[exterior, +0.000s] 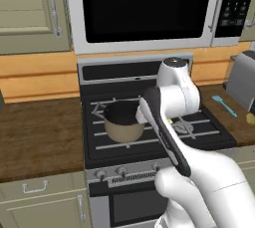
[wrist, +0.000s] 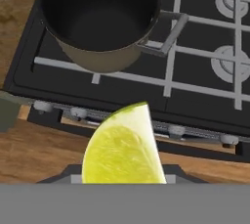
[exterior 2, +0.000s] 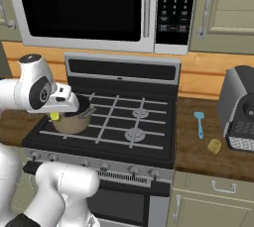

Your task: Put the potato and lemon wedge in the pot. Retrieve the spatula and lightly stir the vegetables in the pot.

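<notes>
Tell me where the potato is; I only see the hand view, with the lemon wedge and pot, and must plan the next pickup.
Observer: The potato lies on the wooden counter to the right of the stove.
Operator: And the spatula?
Observer: The spatula lies on that same counter, nearer the wall than the potato and not touching it.
Operator: Anything close by?
Observer: A grey coffee machine stands just to the right of both.
</notes>
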You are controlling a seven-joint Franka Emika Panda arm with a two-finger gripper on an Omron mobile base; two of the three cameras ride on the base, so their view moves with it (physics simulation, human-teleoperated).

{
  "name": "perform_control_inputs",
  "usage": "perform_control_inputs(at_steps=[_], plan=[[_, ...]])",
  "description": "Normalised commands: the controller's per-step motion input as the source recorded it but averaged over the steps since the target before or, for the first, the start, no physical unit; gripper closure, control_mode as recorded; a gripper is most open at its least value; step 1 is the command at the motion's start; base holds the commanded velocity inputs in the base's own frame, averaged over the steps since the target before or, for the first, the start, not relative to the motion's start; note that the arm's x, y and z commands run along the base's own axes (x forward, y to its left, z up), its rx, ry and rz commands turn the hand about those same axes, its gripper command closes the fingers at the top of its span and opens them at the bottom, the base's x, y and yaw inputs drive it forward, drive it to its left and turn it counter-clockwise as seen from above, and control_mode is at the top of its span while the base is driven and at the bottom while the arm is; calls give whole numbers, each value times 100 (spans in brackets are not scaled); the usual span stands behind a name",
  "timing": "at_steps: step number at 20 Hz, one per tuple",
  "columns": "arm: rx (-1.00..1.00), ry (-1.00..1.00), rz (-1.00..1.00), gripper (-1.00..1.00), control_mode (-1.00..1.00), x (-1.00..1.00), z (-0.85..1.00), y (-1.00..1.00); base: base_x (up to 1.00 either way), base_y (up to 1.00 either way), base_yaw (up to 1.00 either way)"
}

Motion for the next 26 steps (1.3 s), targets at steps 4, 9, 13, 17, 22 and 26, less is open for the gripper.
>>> perform_control_inputs(at_steps=[4, 9, 13, 17, 22, 26], plan=[[-1, 0, 0, 100, -100, 25, 2, 61, 0, 0, 0], [-3, 0, -1, 100, -100, 56, -10, 25, 0, 0, 0], [0, 0, -1, 100, -100, 57, -36, 0, 0, 0, 0], [0, 0, 0, 100, -100, 48, -57, 0, 0, 0, 0], [0, 0, 0, 100, -100, 54, -46, 1, 0, 0, 0], [0, 0, 0, 100, -100, 42, 0, 19, 0, 0, 0]])
